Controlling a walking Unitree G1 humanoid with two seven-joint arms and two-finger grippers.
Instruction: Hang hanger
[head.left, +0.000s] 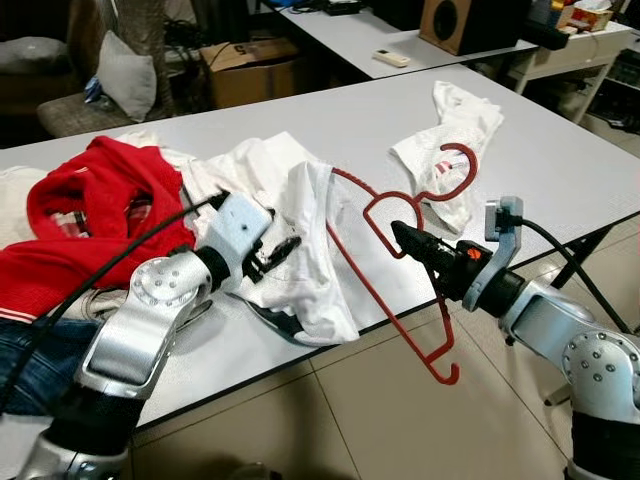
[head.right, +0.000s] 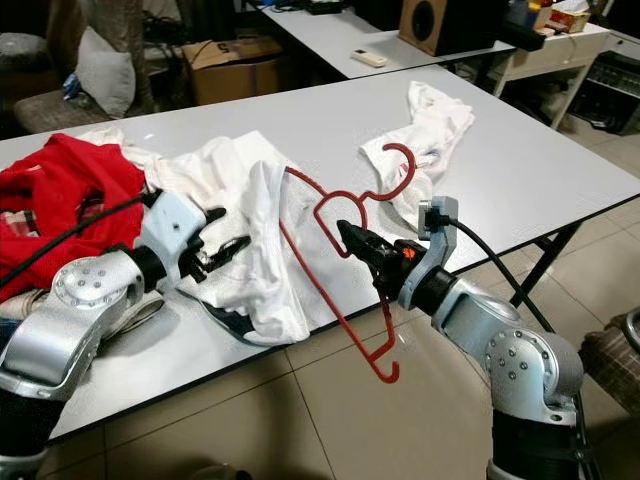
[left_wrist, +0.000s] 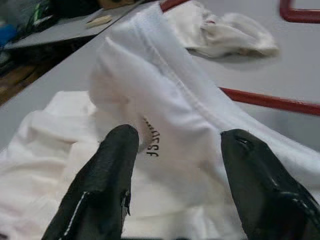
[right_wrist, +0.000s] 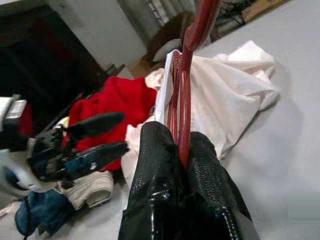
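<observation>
Our right gripper (head.left: 405, 238) pinches the red hanger (head.left: 395, 262), one shoulder threaded into the white shirt (head.left: 300, 235) at the table (head.left: 560, 160) edge; our left gripper (head.left: 283, 252) gapes empty beside the cloth. Dressing half done, hanging remains.

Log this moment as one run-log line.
right end effector: shut on red hanger | left end effector: open, at white shirt | shirt partly on hanger | table
</observation>
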